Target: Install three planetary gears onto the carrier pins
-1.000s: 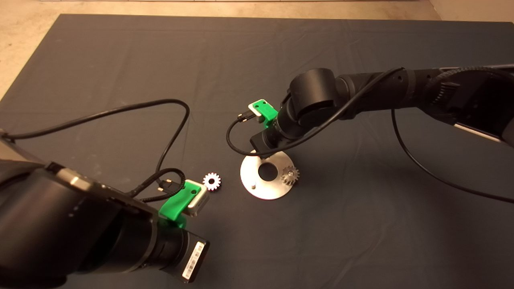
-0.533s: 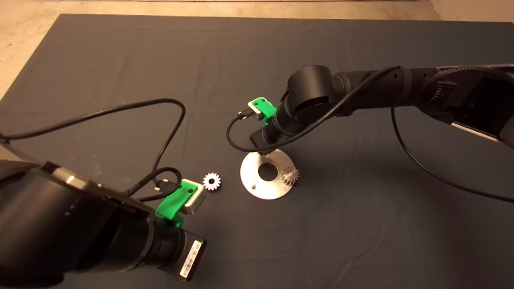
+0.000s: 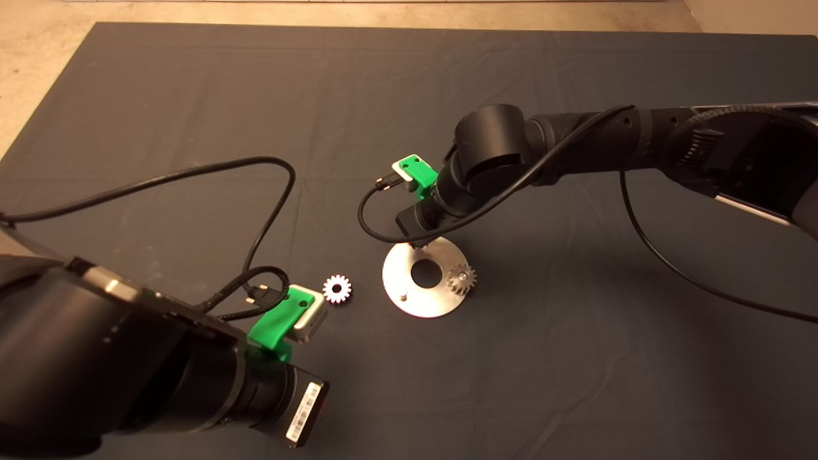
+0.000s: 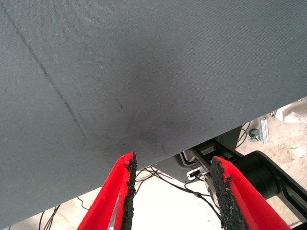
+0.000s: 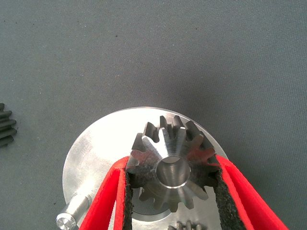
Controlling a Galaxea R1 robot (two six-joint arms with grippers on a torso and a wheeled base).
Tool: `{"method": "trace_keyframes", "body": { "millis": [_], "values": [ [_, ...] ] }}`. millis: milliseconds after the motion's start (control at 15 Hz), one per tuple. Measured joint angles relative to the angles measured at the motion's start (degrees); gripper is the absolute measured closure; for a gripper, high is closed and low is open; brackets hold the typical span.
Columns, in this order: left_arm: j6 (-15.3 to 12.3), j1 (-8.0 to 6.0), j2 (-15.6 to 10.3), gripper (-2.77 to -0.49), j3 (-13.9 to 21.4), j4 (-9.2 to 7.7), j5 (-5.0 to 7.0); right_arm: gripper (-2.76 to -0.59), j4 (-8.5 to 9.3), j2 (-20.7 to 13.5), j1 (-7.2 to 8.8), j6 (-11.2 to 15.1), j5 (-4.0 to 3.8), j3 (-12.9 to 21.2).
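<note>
Right gripper (image 5: 170,184) held over far edge of disc (image 3: 399,273); jaws clamped on grey gear (image 5: 170,165), gear above disc face. Bare pin (image 5: 72,214) seen upright beside it. Second grey gear (image 3: 461,278) seated on pin at disc's right side. Silver gear (image 3: 337,289) lying on counter (image 3: 192,96), left of disc. Left gripper (image 4: 170,191) parked near it, jaws apart, nothing held.

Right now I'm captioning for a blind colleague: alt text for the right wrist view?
The right gripper holds a grey gear between its red fingers above the shiny carrier disc. A bare pin stands on the disc.
</note>
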Motion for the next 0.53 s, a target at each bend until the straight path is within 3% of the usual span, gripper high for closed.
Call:
{"method": "trace_keyframes", "body": {
  "millis": [267, 400, 533],
  "values": [
    [0.0, -0.01, 0.0, -1.03, 0.0, 0.00, 0.00, -0.94, 0.00, 0.1, 0.00, 0.0, -0.32, 0.0],
    [0.0, -0.02, 0.0, -1.03, 0.0, 0.00, 0.00, -0.94, 0.00, 0.1, 0.00, 0.0, -2.39, 0.0],
    [0.0, -0.01, 0.0, -1.03, 0.0, 0.01, 0.00, -0.94, -0.01, 0.1, -0.04, 0.0, -2.95, 0.1]
  ]
}}
